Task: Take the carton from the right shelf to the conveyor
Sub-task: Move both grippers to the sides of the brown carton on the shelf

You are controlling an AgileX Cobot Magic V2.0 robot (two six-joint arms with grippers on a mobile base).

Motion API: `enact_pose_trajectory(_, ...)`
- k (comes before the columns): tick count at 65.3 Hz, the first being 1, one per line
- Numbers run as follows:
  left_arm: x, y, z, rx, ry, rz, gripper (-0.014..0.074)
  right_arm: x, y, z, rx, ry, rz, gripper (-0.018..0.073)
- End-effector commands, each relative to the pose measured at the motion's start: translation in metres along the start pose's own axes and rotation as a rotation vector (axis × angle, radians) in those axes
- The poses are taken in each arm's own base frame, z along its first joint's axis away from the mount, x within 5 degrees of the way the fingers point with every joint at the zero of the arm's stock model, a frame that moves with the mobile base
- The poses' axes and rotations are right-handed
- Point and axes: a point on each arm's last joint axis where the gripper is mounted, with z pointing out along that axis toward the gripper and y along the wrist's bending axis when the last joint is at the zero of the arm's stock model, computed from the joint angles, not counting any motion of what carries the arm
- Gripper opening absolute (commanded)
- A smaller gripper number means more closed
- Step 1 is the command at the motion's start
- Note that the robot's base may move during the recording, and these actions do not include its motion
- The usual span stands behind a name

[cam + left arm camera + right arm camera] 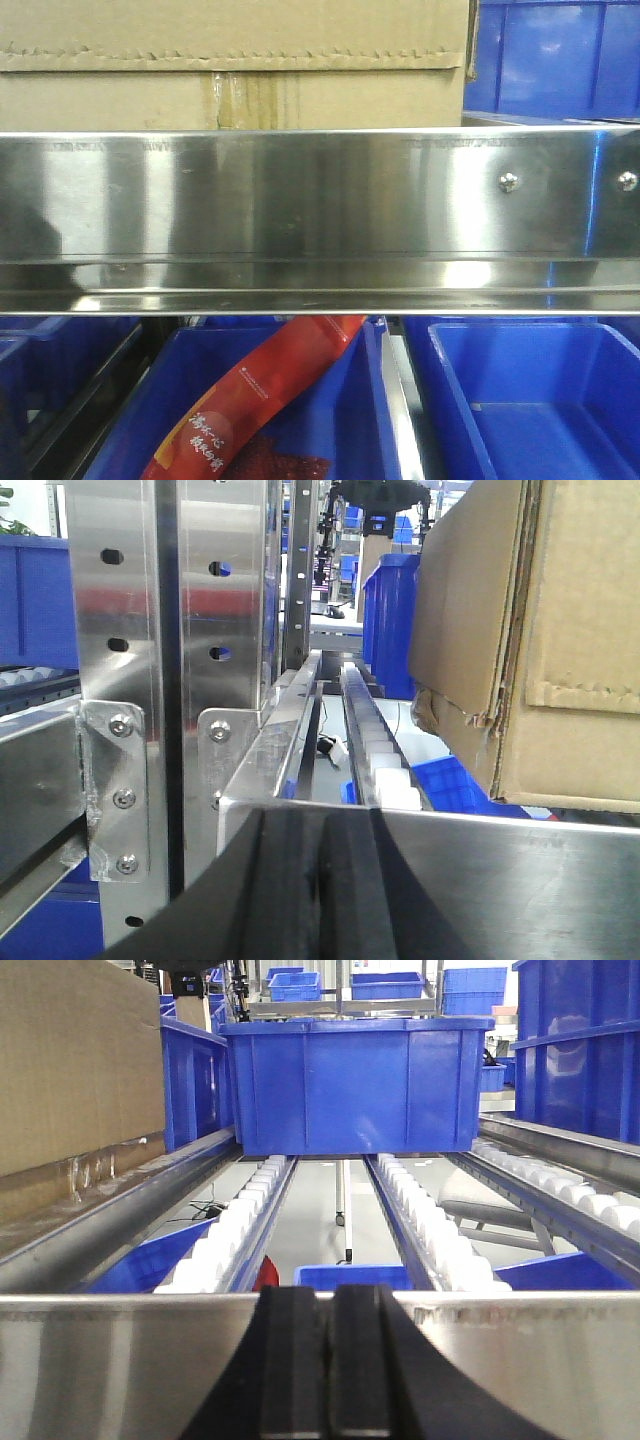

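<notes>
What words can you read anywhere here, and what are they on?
On the red packet in the lower blue bin: white characters and a small logo, too blurred to read.
On the carton: no writing shows. On the shelf rail: small lettering along the top edge, too faint to read.

A large plain brown cardboard carton (230, 60) sat upright on the stainless-steel right shelf (320, 288), just behind its wide polished front rail (250, 200). A jagged-edged flap line crossed the carton's creased face, with a dark stained vertical seam below. Two round screw heads (509, 182) marked the rail's right end.
</notes>
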Motion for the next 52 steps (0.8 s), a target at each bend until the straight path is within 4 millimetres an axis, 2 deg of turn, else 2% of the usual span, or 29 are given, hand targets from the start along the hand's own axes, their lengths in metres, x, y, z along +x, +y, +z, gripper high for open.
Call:
enact_pose_trajectory(1, -0.0029, 0.0001, -0.0005, -0.002, -0.022, -0.002, 0.0015, -0.0026, 0.0001, -0.0004, -0.001, -0.027, -0.011, -0.0069)
enact_pose_trajectory(52, -0.0083, -0.0002, -0.0008, 0.0, -0.081, -0.004, 0.0015, -0.0051, 0.0001, -0.0005, -0.001, -0.055, -0.011, -0.0069)
